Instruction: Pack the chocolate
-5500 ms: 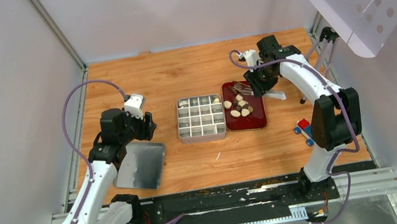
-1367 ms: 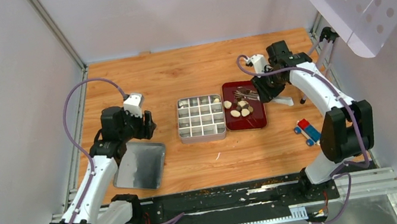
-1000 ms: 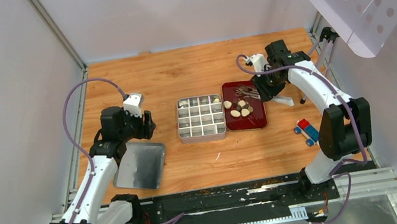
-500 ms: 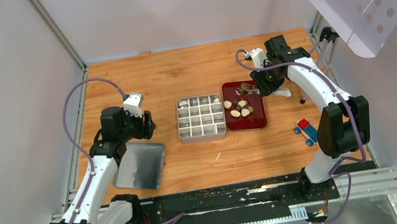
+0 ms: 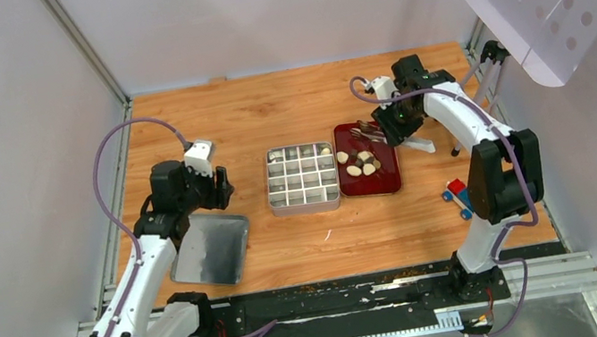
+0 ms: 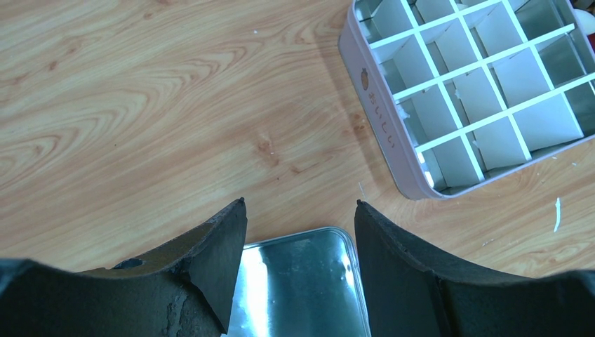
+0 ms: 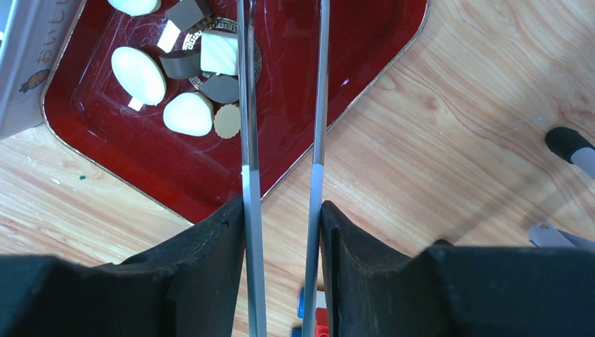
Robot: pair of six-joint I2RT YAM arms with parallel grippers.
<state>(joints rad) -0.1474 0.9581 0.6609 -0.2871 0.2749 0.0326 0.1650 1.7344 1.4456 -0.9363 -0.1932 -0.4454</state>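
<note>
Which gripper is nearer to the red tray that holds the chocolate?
Right. The right gripper, shut on the tongs, hovers by the far right corner of the red tray. The left gripper is open near the metal lid, left of the compartment tin.

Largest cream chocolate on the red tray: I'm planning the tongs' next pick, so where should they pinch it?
Probably pinch the largest cream chocolate across its narrow width, tongs coming from above: it lies flat, oval, a dark piece crowding one long side.
</note>
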